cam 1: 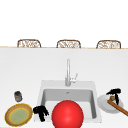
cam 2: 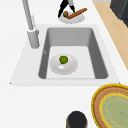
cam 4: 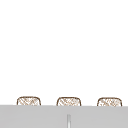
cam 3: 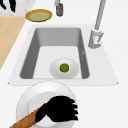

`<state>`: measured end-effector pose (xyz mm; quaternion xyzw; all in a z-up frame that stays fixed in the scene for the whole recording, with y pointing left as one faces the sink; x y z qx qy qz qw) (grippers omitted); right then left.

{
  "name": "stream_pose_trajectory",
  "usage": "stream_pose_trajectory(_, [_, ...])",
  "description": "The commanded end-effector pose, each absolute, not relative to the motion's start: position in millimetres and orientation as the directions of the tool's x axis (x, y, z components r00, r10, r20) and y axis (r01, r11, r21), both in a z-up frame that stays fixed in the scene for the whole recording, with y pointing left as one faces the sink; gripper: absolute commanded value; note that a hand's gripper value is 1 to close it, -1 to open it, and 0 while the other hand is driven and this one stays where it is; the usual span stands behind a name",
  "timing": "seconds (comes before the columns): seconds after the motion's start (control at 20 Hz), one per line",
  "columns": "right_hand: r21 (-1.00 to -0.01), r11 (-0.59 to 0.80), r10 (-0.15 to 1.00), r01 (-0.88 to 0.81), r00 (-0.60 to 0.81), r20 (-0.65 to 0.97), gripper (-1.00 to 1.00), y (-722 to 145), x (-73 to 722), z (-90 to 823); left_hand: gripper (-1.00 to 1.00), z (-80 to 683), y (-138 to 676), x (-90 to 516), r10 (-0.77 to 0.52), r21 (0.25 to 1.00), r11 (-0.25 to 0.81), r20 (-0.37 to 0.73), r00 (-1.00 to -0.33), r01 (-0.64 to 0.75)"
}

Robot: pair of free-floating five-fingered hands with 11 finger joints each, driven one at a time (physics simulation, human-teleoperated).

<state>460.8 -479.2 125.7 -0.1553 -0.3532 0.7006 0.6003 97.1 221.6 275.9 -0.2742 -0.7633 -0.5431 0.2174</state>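
Right hand [cam 1: 114,91]: seen poised over a white plate [cam 1: 106,105] on the counter right of the sink, fingers curled down around a small round brown item; whether the item is actually clamped cannot be told, though the right side view [cam 3: 60,112] suggests fingers wrapped around it.
Brown stick: laid across the plate beside the round item, its end slanting outward past the rim.
Left hand [cam 1: 41,112]: held in the air at the sink's front left corner, fingers hanging loosely downward and apart, nothing gripped.
Beside the left hand: a yellow-rimmed woven plate [cam 1: 18,115] is set just to its outer side, with a small dark jar [cam 1: 18,96] behind that on the counter.
Between the hands: the sink basin [cam 2: 98,52], where a white dish [cam 2: 63,64] carrying a small green lime [cam 2: 63,59] is placed on the floor of the basin, well below both hands.
Red ball [cam 1: 67,114]: shown large at the sink's front edge, just beside the left hand.
Faucet [cam 1: 68,72]: mounted behind the basin, away from both hands.
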Motion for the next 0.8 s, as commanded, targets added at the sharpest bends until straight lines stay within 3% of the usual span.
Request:
stream_pose_trajectory(0.0, [-0.676,-0.113,0.955,-0.729,-0.266,0.128,-1.0,-479,466,112,0.0,276,222,97,0.182,0.71,0.26,0.63,-0.755,0.655])
stream_pose_trajectory(0.2, [-0.637,-0.116,0.953,-0.762,-0.265,0.144,-1.0,-480,475,110,0.0,276,222,97,0.182,0.71,0.26,0.63,-0.755,0.655])
stream_pose_trajectory(0.25, [-0.626,-0.122,0.956,-0.771,-0.261,0.136,1.0,-475,477,111,0.0,276,222,97,0.182,0.71,0.26,0.63,-0.755,0.655])
stream_pose_trajectory(0.35, [-0.669,-0.167,0.954,-0.724,-0.289,0.075,1.0,-464,474,113,0.0,276,222,97,0.182,0.71,0.26,0.63,-0.755,0.655])
stream_pose_trajectory(0.75, [-0.812,-0.095,0.96,-0.575,-0.269,0.078,1.0,-462,484,120,0.0,276,222,97,0.182,0.71,0.26,0.63,-0.755,0.655])
